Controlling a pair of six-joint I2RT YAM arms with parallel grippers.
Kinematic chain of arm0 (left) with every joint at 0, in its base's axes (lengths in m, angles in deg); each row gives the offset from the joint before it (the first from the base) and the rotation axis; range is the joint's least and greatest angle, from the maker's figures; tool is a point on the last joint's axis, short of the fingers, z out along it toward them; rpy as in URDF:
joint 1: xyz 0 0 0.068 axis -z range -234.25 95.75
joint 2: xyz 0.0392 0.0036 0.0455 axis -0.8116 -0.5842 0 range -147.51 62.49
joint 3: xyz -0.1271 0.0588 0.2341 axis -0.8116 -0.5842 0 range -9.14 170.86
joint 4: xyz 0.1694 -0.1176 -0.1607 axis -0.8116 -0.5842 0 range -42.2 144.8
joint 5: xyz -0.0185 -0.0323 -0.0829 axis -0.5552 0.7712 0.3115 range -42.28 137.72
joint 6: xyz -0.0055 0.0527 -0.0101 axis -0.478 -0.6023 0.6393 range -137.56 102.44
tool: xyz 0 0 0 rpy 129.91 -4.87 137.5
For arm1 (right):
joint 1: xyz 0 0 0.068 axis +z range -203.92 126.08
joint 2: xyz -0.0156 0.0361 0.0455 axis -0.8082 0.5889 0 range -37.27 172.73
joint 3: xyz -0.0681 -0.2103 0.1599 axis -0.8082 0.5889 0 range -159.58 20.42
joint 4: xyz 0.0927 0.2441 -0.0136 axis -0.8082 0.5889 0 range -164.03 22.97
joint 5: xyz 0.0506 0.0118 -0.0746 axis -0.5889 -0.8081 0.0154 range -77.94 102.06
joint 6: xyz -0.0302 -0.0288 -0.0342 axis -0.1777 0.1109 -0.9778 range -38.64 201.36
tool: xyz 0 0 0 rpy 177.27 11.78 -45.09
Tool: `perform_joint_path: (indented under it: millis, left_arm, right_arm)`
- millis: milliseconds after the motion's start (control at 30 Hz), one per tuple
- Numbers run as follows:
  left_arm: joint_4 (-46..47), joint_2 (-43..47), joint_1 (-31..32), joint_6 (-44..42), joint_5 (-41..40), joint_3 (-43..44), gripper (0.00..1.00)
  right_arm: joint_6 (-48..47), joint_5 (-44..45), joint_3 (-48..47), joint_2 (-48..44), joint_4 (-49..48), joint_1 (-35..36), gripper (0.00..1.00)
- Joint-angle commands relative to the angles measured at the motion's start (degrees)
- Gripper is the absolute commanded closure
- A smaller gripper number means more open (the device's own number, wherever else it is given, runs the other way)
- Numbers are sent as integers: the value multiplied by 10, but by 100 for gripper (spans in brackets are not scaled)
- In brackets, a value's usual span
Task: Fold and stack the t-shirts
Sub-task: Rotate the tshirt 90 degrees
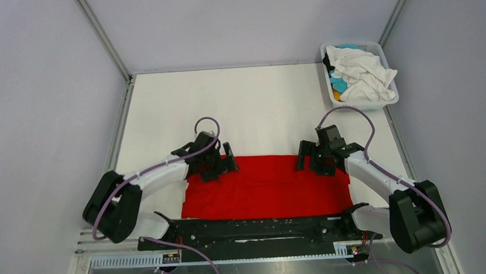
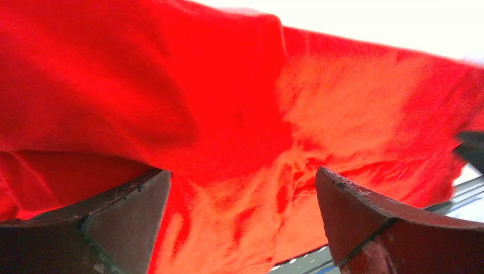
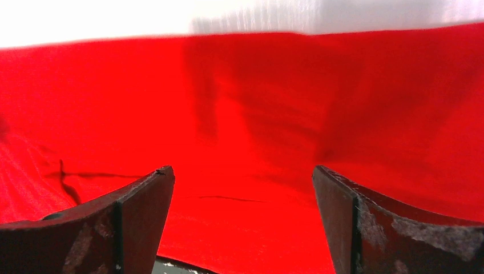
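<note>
The bright red t-shirt (image 1: 265, 189) lies as a wide flat band on the white table (image 1: 257, 105), close to the near edge. My left gripper (image 1: 220, 165) is open over the shirt's far left corner. In the left wrist view the fingers of the left gripper (image 2: 241, 170) are spread over wrinkled red cloth (image 2: 228, 103), holding nothing. My right gripper (image 1: 314, 158) is open over the far right corner. In the right wrist view the right gripper (image 3: 242, 168) stands open above smooth red cloth (image 3: 257, 103). White shirts (image 1: 363, 74), a turquoise one (image 1: 337, 82) and a black one (image 1: 326, 62) sit in the basket.
The white lattice basket (image 1: 388, 59) stands at the back right corner of the table. Grey walls enclose the table on the left, back and right. The black arm-mount rail (image 1: 258, 229) runs along the near edge just below the red shirt.
</note>
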Motion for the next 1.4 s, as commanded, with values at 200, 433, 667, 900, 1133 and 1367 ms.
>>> perform_joint_path:
  millis: [200, 433, 667, 900, 1133, 1367]
  left_arm:
    - [8, -325, -91, -40, 58, 318, 1]
    - [-87, -581, -98, 22, 117, 690, 1]
    - [46, -773, -97, 139, 201, 941, 1]
    - [175, -810, -94, 159, 200, 995, 1]
    - [245, -824, -79, 137, 201, 1018, 1]
    - [239, -797, -82, 116, 204, 1045, 1]
  right_arm:
    - [19, -165, -3, 127, -95, 21, 1]
    - [61, -222, -30, 191, -152, 86, 1]
    - [84, -242, -72, 230, -178, 180, 1]
    - [77, -189, -66, 183, -150, 188, 2]
    - [91, -69, -59, 101, -119, 187, 2]
    - [92, -19, -67, 40, -90, 181, 2]
